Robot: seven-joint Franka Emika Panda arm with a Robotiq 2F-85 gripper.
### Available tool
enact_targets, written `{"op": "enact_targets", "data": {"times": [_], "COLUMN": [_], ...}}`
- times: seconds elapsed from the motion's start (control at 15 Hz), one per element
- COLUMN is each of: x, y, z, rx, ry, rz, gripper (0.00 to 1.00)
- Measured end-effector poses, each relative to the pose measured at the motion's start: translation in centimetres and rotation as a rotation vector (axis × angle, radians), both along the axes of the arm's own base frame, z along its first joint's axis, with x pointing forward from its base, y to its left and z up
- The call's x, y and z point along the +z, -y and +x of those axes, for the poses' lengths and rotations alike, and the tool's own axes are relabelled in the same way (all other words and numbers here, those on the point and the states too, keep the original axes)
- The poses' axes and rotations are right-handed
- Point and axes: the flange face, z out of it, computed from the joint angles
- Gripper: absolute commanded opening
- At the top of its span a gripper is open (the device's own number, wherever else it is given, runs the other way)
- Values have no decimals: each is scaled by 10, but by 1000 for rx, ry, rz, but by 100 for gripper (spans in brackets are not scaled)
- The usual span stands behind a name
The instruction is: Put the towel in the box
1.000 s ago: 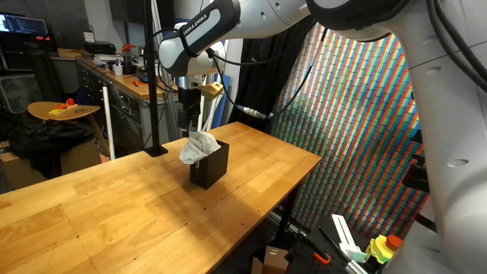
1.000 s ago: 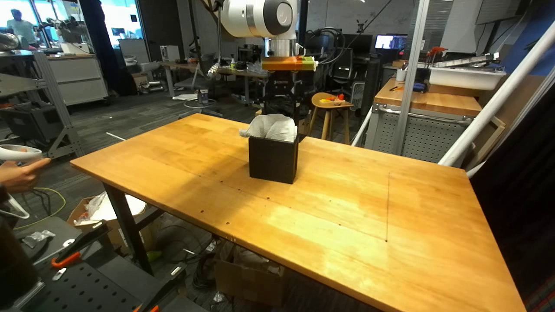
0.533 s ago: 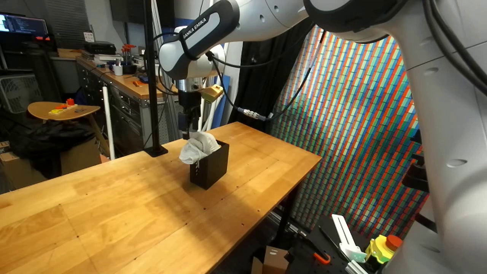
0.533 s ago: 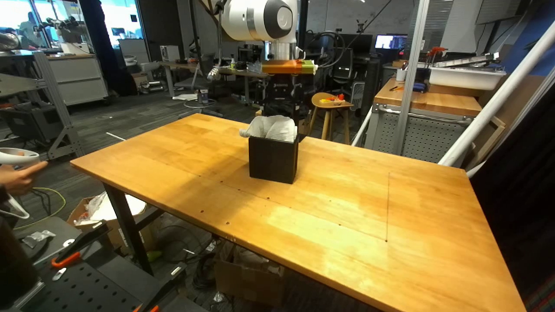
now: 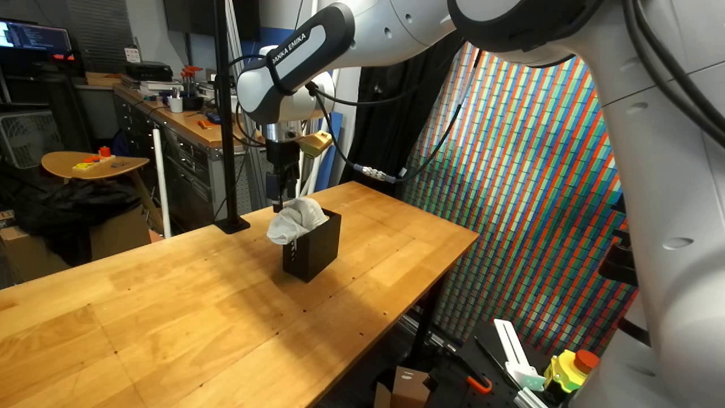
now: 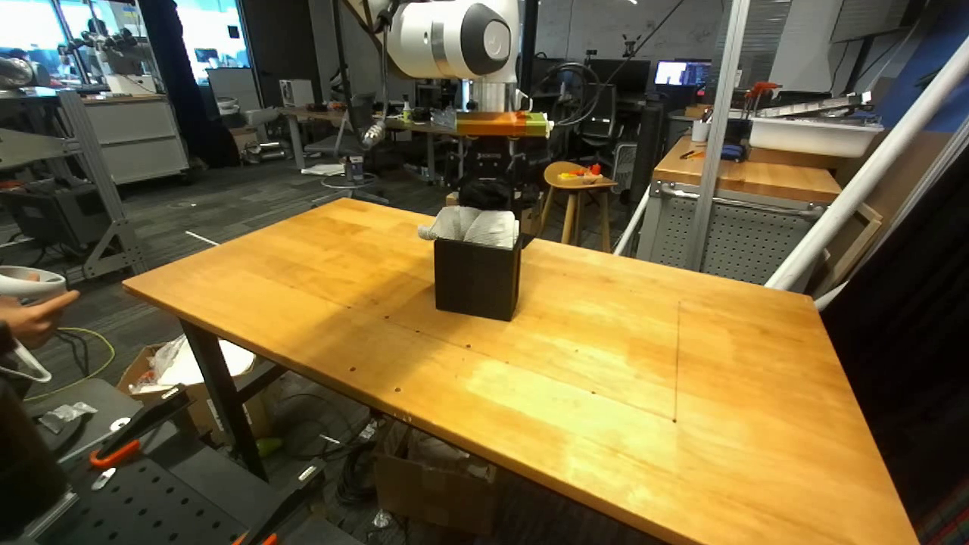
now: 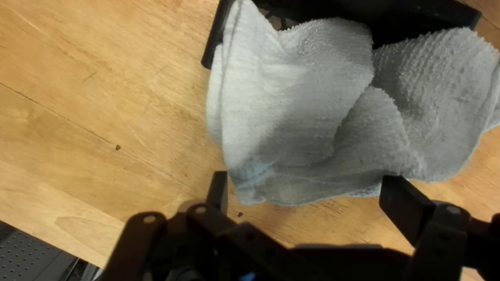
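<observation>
"ANKA EMIKA" could be read along the dark trim of the white arm (image 5: 374, 39), the start of the name covered by a black strap (image 5: 276, 73). Pale marks on the narrow side of the box (image 5: 320, 249) were too small to make out, as was the print on a small white sign (image 5: 132, 55) in the background. The towel (image 7: 297, 101) sat bunched in the mouth of the box, part of it rising above the rim and part drooping over one end. Beside it hung the gripper (image 7: 304, 182), its jaws wide apart; in the wrist view the cloth's lower hem crossed the space between the fingertips, though whether either one touched it could not be told. The box stood upright inside the edges of the wooden table (image 5: 170, 317), nearer the long edge where a black post (image 5: 224, 130) had its foot. In both exterior views the table ran on past the box at either side in long stretches of wood, and a gap showed between post and gripper in an exterior view
</observation>
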Motion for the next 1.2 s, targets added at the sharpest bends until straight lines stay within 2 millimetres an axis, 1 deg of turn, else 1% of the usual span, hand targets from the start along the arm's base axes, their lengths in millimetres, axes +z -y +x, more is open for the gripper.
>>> {"op": "enact_targets", "data": {"times": [0.27,0.67,0.73,0.87,0.93,1.2], "x": [-8,-12,-12,-14,-15,-18], "y": [0,0,0,0,0,0], "z": [-1,-1,-1,-2,-2,-3], "rx": [0,0,0,0,0,0], "ry": [-12,-20,-22,-26,-29,-39], "rz": [1,2,2,2,2,3], "gripper": [100,100,98,73,73,41]}}
